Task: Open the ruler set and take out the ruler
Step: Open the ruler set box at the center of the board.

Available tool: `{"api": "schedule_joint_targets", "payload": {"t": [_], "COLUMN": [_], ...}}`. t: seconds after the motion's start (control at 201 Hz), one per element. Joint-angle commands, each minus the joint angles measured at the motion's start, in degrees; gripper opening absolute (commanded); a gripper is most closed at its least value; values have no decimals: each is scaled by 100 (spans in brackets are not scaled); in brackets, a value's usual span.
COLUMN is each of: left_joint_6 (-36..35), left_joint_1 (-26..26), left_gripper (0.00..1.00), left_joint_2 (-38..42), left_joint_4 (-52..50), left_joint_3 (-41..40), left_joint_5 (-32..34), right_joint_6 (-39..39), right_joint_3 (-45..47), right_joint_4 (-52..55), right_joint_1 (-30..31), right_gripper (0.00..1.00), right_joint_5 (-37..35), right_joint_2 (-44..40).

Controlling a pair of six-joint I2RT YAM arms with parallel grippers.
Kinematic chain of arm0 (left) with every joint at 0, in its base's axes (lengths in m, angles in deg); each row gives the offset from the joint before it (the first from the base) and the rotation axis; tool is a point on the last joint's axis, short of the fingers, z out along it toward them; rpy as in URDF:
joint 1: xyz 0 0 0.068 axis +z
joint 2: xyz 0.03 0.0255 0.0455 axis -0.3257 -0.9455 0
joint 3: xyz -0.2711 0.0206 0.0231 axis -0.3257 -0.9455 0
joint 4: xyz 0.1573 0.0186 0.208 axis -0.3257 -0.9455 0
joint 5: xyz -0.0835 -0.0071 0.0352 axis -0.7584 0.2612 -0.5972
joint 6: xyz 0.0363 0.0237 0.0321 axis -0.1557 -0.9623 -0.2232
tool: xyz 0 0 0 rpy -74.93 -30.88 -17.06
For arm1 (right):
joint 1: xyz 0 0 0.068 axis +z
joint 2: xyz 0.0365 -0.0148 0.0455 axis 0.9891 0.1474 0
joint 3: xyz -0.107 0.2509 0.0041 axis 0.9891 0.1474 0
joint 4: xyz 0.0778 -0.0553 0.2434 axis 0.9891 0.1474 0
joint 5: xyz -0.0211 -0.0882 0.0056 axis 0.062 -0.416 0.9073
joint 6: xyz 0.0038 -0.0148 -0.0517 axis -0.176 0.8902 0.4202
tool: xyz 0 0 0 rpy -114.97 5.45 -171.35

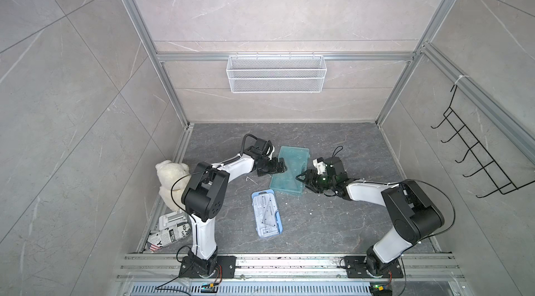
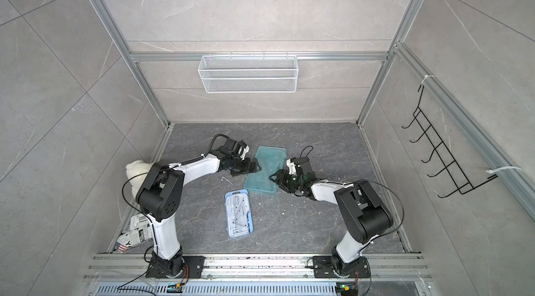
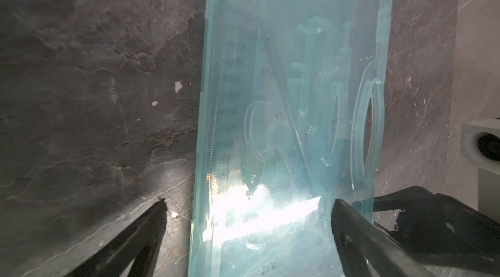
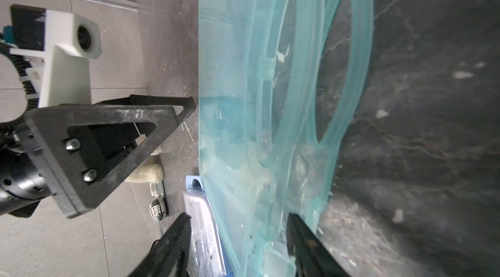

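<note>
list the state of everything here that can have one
teal ruler case, lying flat, lid partly raised
blue ruler case, lying flat, looks closed
left tool, wide open beside the teal ruler case, gripping nothing
right tool, open, straddling its handle-side edge
wire basket, hanging, holds nothing

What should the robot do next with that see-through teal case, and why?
Probably close the right gripper on the long edge of the teal ruler case. Its fingers straddle that edge near the handle but stand apart, and the case looks ajar. The left gripper hangs wide open at the opposite edge, so nothing holds the case yet.
</note>
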Motion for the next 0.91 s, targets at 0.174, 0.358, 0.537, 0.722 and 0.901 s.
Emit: {"api": "schedule_joint_targets", "payload": {"t": [0.174, 0.358, 0.537, 0.722, 0.901], "left_joint_6": [128, 136, 48, -69, -99], "left_joint_1": [227, 348, 531, 816, 1248], "left_gripper": [98, 98, 99, 99, 99], "left_joint_2": [1174, 1582, 2187, 2802, 3417], "left_joint_4": [95, 34, -149, -350, -437], "left_joint_3": [-120, -180, -224, -327, -658], "left_joint_5": [419, 479, 555, 590, 617], "right_joint_6": [60, 261, 558, 663, 801], "right_joint_3": [-566, -1177, -1778, -2369, -3031], "right_joint_4": [289, 742, 1272, 1518, 1893], "right_joint_1": [134, 310, 598, 867, 1156], "right_gripper": [60, 59, 60, 59, 60], "right_joint_5": [83, 2, -247, -365, -506], "right_joint_2": [-70, 114, 378, 758, 1064]}}
